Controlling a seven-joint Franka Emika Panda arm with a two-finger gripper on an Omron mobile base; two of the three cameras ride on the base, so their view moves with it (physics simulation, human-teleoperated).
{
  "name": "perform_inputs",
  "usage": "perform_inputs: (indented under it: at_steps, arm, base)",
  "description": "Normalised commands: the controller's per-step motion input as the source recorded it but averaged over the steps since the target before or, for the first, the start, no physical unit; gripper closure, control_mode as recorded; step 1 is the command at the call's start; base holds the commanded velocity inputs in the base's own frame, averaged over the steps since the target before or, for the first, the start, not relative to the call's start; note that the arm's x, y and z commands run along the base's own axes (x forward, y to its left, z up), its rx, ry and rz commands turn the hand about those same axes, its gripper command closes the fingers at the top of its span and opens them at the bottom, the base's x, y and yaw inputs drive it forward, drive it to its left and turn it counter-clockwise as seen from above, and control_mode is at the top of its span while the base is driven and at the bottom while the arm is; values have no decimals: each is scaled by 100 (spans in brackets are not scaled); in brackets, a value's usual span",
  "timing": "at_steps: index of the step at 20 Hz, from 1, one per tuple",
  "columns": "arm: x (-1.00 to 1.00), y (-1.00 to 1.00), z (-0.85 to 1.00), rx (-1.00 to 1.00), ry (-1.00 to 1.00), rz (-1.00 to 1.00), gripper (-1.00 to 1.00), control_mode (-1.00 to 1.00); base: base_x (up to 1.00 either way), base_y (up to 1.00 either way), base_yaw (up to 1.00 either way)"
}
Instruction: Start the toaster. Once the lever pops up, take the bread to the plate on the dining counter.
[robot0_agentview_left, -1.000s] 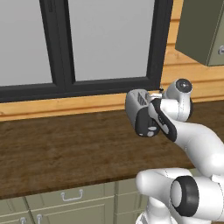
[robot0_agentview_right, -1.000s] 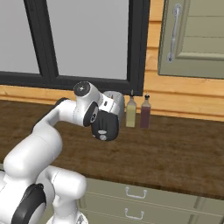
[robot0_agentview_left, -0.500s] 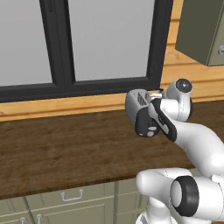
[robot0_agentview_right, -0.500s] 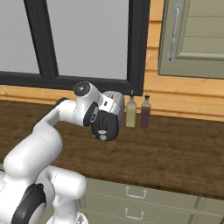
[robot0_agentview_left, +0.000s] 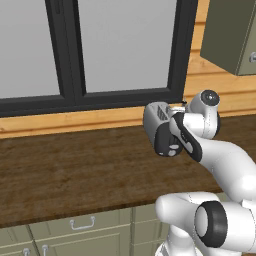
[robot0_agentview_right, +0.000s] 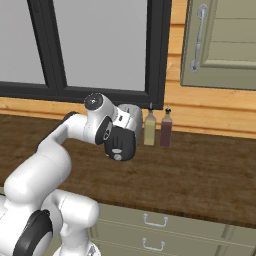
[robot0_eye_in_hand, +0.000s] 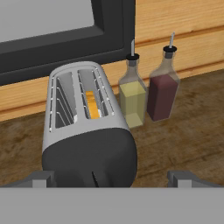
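Note:
A silver toaster (robot0_eye_in_hand: 87, 131) with a dark front end stands on the wooden counter below the window, close in front of the hand. The bread (robot0_eye_in_hand: 92, 105), a tan-orange slice, sits down inside its right slot; the left slot is empty. My gripper (robot0_eye_in_hand: 113, 178) is open, with one fingertip low on each side of the toaster's front and touching nothing. In the base views the toaster (robot0_agentview_left: 156, 112) (robot0_agentview_right: 132, 117) shows just behind the hand. I cannot make out the lever on the dark front. The plate and the dining counter are out of view.
Two glass bottles stand right of the toaster against the wall, one with yellow oil (robot0_eye_in_hand: 132, 94) (robot0_agentview_right: 149, 128) and one with dark red liquid (robot0_eye_in_hand: 162, 89) (robot0_agentview_right: 166, 129). The wooden counter (robot0_agentview_left: 60, 175) sits over pale green drawers. A dark-framed window (robot0_agentview_left: 125, 50) and a wall cabinet (robot0_agentview_right: 220, 45) are behind.

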Motion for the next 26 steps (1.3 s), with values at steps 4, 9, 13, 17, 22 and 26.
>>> perform_inputs:
  at_steps: [4, 9, 13, 17, 22, 26]
  arm:
    - [0, 0, 0, 0, 0, 0, -100, -100]
    - [0, 0, 0, 0, 0, 0, -100, -100]
    - [0, 0, 0, 0, 0, 0, -100, -100]
    - [0, 0, 0, 0, 0, 0, -100, -100]
    - [0, 0, 0, 0, 0, 0, -100, -100]
    - [0, 0, 0, 0, 0, 0, -100, -100]
  base:
    - [0, 0, 0]
    - [0, 0, 0]
    - [0, 0, 0]
    - [0, 0, 0]
    - [0, 0, 0]
    - [0, 0, 0]
